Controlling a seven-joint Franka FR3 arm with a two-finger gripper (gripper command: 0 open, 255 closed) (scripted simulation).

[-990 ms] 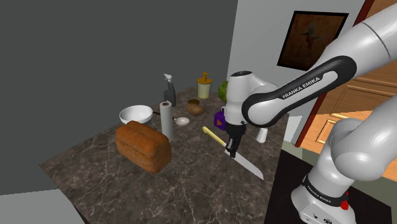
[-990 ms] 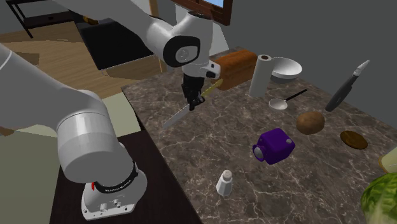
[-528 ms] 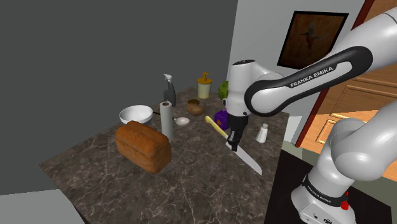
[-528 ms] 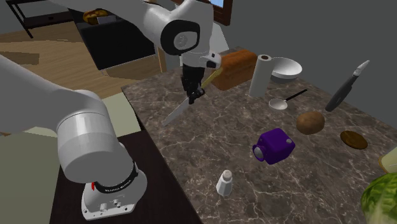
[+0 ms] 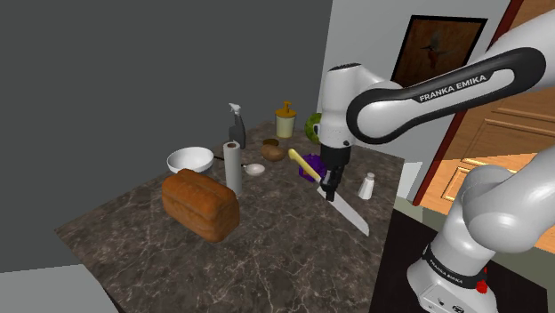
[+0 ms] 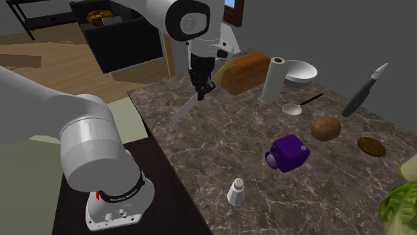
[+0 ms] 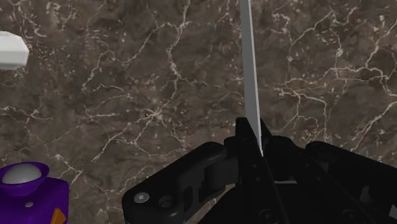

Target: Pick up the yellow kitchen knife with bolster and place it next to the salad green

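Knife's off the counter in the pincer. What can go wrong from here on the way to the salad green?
1. The pincer clasps the knife near where blade meets handle, and it hangs tilted; it may pivot or slip in transit.
2. The purple boxy object and the white shaker stand between here and the salad green; the low blade tip may clip them.

table [image 5: 267, 253]: dark veined marble, polished | knife blade [image 7: 249, 70]: smooth grey metal | pincer [image 5: 327, 190]: matt black | loaf [image 5: 200, 204]: rough brown crust
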